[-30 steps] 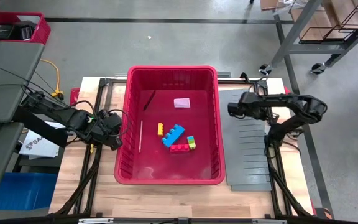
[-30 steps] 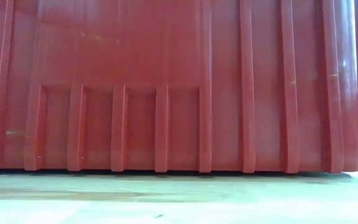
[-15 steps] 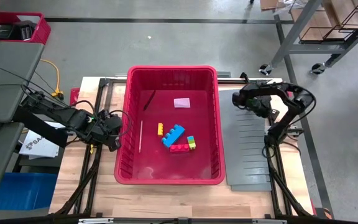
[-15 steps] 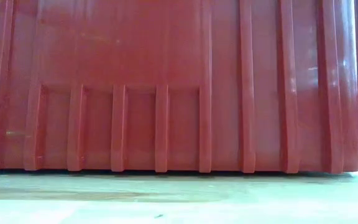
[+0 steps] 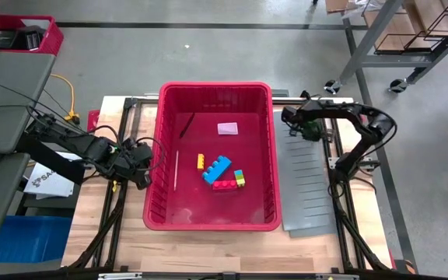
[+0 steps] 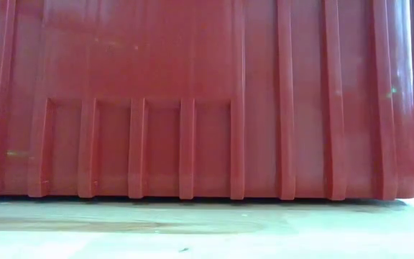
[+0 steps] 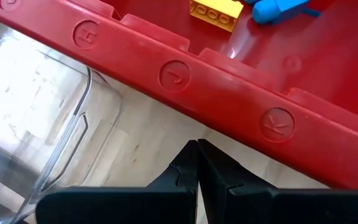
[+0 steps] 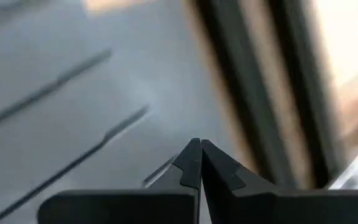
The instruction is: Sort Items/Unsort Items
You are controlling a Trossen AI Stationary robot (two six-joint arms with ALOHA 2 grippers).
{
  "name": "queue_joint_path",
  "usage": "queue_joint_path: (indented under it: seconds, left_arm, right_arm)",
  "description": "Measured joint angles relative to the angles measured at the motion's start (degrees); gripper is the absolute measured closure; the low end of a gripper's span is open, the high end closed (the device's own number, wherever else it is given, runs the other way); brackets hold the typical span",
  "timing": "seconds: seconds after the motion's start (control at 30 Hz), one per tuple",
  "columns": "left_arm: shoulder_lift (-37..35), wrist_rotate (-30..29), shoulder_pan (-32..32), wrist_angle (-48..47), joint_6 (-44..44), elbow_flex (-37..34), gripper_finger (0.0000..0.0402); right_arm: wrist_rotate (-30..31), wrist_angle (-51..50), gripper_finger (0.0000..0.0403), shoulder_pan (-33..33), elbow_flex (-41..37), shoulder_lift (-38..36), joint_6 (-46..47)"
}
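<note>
Right end effector [image 5: 288,117] swung nearer bin [image 5: 213,95]; items [image 5: 222,169] unmoved.

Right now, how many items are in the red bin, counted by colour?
In the red bin:
Blue block: 1
Yellow block: 1
Red block: 1
Green-and-blue piece: 1
Pale pink piece: 1
Dark stick: 1
Pale stick: 1
Total: 7
</note>
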Motion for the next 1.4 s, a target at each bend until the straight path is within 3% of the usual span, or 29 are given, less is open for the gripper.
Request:
queue_joint_path:
  seconds: [0.27, 0.43, 0.6, 0.77, 0.83, 0.97, 1.13, 1.27, 1.4]
  left_arm:
    - [-0.2, -0.9, 0.0, 0.1, -1.5, 0.0, 0.0401]
    - [-0.2, -2.4, 0.0, 0.1, -0.5, 0.0, 0.0401]
    - [-0.2, -2.5, 0.1, 0.3, -2.3, 0.0, 0.0402]
    - [-0.2, -3.1, 0.1, 1.7, -3.5, 0.0, 0.0401]
    - [0.0, -3.3, 0.1, 2.0, -3.8, 0.0, 0.0401]
    - [0.4, -4.5, 0.0, 2.6, -4.9, 0.0, 0.0402]
    - [1.2, -5.7, 0.0, 2.5, -6.2, 0.0, 0.0396]
    - [1.7, -5.6, 0.0, 2.6, -7.5, 0.0, 0.0372]
    - [1.7, -4.9, 0.0, 2.7, -9.0, 0.0, 0.034]
  right_arm:
    - [18.2, -21.0, 0.0402, 4.9, 11.1, -9.1, 5.2]
    - [20.5, -20.6, 0.0402, 7.9, 20.1, -18.7, -2.3]
    - [14.0, -0.2, 0.0402, 14.7, 27.3, -28.0, -22.6]
    - [-9.3, 32.8, 0.0402, 20.7, 31.5, -31.6, -39.2]
    - [-13.5, 40.1, 0.0402, 23.8, 34.1, -29.9, -40.9]
    - [-13.9, 42.5, 0.0385, 31.2, 42.1, -23.1, -50.4]
    - [-18.3, 41.1, 0.0317, 38.3, 52.9, -10.0, -58.5]
    - [-20.3, 27.0, 0.0242, 41.2, 63.1, 0.6, -62.0]
    - [-15.7, 6.5, 0.0179, 41.9, 71.2, 9.6, -64.7]
